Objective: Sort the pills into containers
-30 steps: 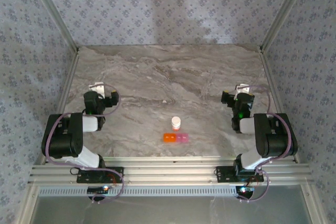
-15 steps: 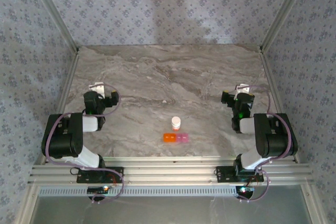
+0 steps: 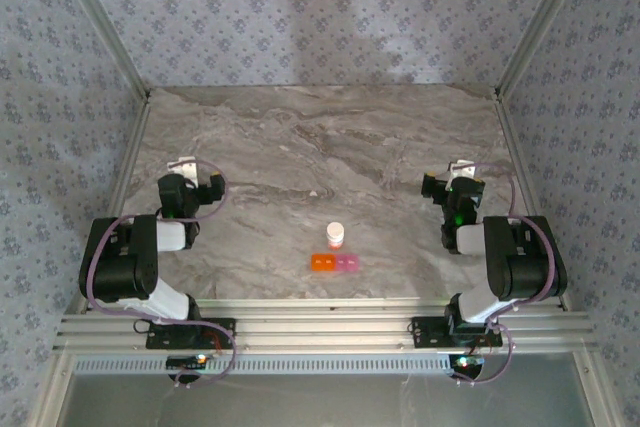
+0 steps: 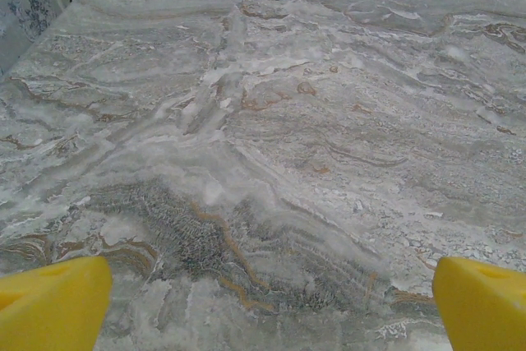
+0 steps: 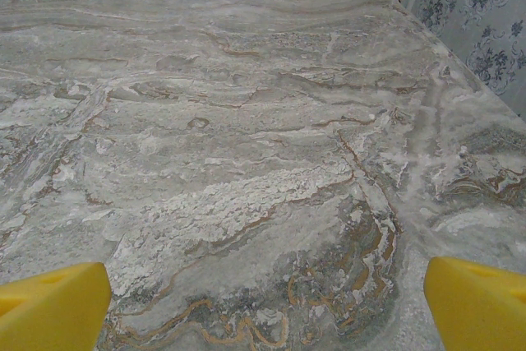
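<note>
The containers (image 3: 335, 263) are a small strip lying near the table's front middle, with one orange compartment on the left and pink ones to its right. The pills are hidden. My left gripper (image 3: 190, 172) rests at the left side of the table, well away from the strip. It is open: in the left wrist view the left gripper (image 4: 267, 306) has its yellow fingertips (image 4: 53, 306) far apart over bare marble. My right gripper (image 3: 460, 175) sits at the right side, also open. The right wrist view has the right gripper (image 5: 267, 306) empty, fingertips (image 5: 477, 306) spread wide.
A small white bottle (image 3: 335, 235) with an orange-red band stands upright just behind the strip. The marble table (image 3: 320, 137) is walled by patterned panels on the left, back and right, with metal posts at the corners.
</note>
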Controlling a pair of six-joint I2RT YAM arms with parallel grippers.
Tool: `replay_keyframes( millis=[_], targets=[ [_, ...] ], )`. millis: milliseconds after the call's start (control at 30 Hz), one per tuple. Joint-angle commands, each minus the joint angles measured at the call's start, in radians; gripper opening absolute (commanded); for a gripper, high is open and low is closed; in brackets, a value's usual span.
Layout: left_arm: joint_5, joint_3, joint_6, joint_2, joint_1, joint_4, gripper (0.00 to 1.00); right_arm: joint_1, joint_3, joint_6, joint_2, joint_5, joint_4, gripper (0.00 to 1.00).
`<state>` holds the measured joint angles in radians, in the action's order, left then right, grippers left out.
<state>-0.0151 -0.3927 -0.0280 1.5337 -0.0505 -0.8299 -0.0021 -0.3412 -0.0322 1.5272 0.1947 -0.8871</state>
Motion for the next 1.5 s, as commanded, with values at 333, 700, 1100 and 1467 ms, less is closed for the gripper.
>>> replay_keyframes(
  millis=[333, 700, 1100, 1467],
  targets=[
    [0.042, -0.037, -0.033, -0.12, -0.005, 0.15, 1.0, 0.037, 0.021, 0.048, -0.087, 0.094, -0.016, 1.0],
    [0.058, -0.117, -0.115, -0.313, -0.006, 0.473, 1.0, -0.056, -0.402, -0.373, -0.233, -0.015, 0.884, 1.0],
    [0.02, -0.158, -0.239, -0.597, 0.05, 0.848, 1.0, 0.192, -0.587, -0.368, -0.179, -0.338, 1.237, 0.89],
    [-0.056, -0.261, -0.361, -0.546, 0.171, 1.114, 1.0, 0.621, -0.601, -0.424, -0.203, -0.261, 1.414, 0.88]
  ],
)
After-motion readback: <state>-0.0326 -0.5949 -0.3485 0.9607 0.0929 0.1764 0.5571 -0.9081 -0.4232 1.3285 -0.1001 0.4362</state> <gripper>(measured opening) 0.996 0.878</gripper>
